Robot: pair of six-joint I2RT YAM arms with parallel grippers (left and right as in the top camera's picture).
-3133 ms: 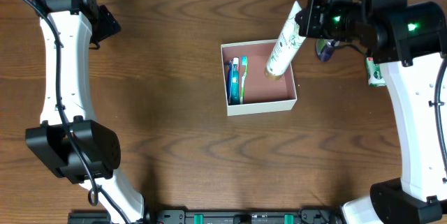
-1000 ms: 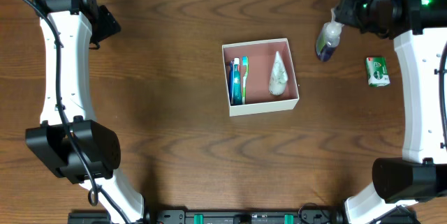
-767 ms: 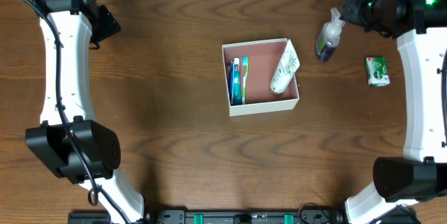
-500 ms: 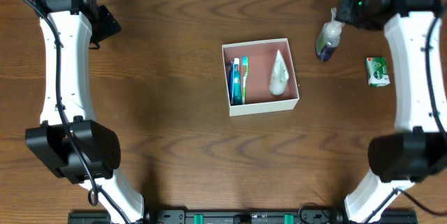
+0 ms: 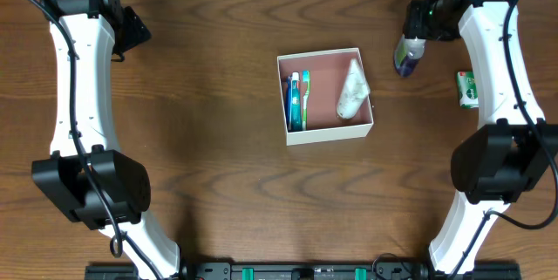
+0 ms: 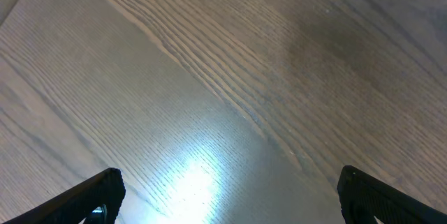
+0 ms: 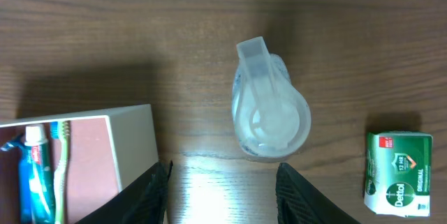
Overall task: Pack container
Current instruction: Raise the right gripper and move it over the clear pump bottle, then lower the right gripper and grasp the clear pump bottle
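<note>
The container (image 5: 327, 132) is a square white box with a pink inside, in the middle of the table. In it lie a toothbrush, a blue toothpaste tube and another blue item along the left wall and a white tube (image 5: 350, 90) leaning at the right wall. My right gripper (image 7: 222, 196) is open and empty, above a clear pump bottle (image 5: 406, 55) to the right of the box. The bottle (image 7: 270, 112) stands upright just ahead of the open fingers; the container's corner (image 7: 133, 147) is at their left. My left gripper (image 6: 227, 199) is open over bare wood at the far left.
A green soap bar (image 5: 469, 89) lies right of the bottle, also in the right wrist view (image 7: 397, 173). The table's far edge runs just behind the right arm (image 5: 488, 18). The left arm (image 5: 78, 71) stretches along the left side.
The right gripper let go of the white tube, which now lies in the container. The right arm then moved back right and swung over the pump bottle. The left arm stayed still.
</note>
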